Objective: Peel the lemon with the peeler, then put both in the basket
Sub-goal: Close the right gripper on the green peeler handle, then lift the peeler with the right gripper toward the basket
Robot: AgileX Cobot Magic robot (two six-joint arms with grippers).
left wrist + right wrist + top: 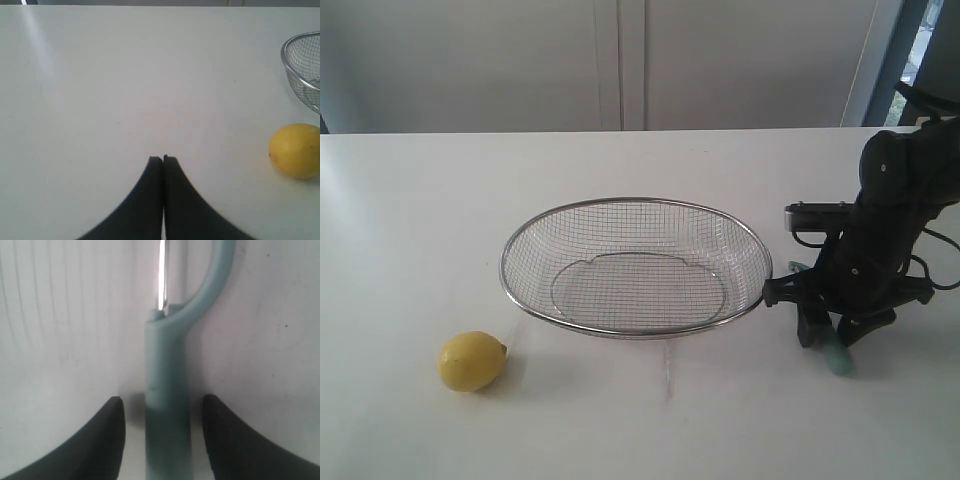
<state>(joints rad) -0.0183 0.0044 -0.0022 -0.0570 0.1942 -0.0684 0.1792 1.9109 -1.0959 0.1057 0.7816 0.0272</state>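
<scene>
Exterior view, nearest first: the lemon (pixel 472 361) lies on the white table (pixel 410 220), in front of the basket (pixel 620 333) and off its left end. It is clear of the rim, with its nub on the side nearer the basket.

Slightly farther back, just beside the basket's right end, the right gripper (pixel 825 335) reaches down to the tabletop over the peeler (pixel 840 358). The peeler's pale teal handle end pokes out on the near side. In the right wrist view the right gripper (pixel 161 401) stands spread. One dark finger sits on each side of the peeler (pixel 167 350) handle, with a strip of table showing in both gaps, so nothing is pinched. The metal blade runs on beyond the handle.

The basket sits upright and holds nothing.

The left gripper (pixel 162 160) shows only in the left wrist view. Its two fingertips are pressed together with nothing between them, above bare table. The lemon (pixel 296 150) and a piece of the basket (pixel 285 55) rim appear in that view, both well apart from the fingertips.

Behind the basket the table runs back to a pale panelled wall (pixel 620 60).
</scene>
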